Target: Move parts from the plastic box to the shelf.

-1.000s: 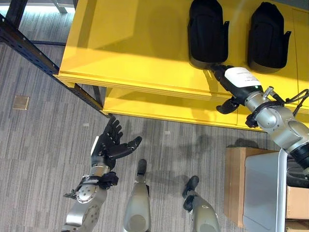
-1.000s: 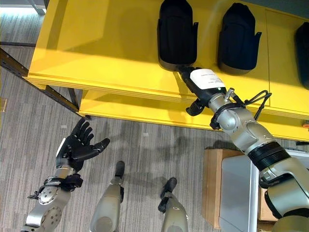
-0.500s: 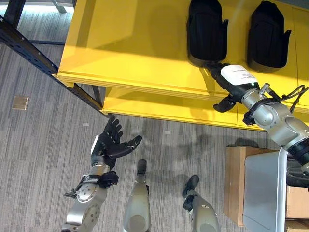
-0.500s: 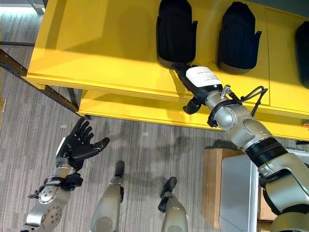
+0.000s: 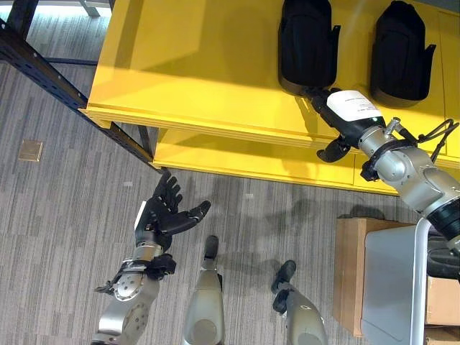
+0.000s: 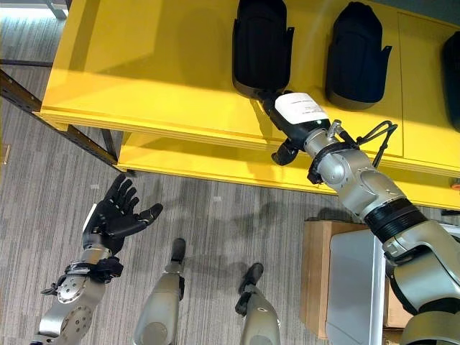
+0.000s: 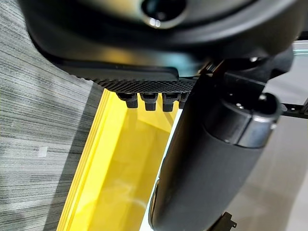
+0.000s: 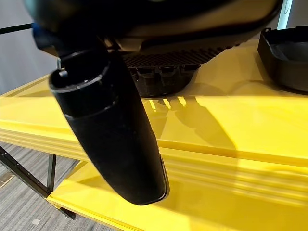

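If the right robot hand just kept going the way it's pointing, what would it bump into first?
Most likely the black part standing on the yellow shelf. The right robot hand points up the shelf top toward that part's near end, and its fingertips already look very close or touching; depth is hard to judge.

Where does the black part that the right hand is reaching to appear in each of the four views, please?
Left eye view: black part at the top, right of centre, on the yellow shelf.
Right eye view: at top centre, the right hand at its near end.
Left wrist view: I cannot make it out.
Right wrist view: dark shape just past the fingers, mostly hidden.
Shared landmark: the yellow shelf.
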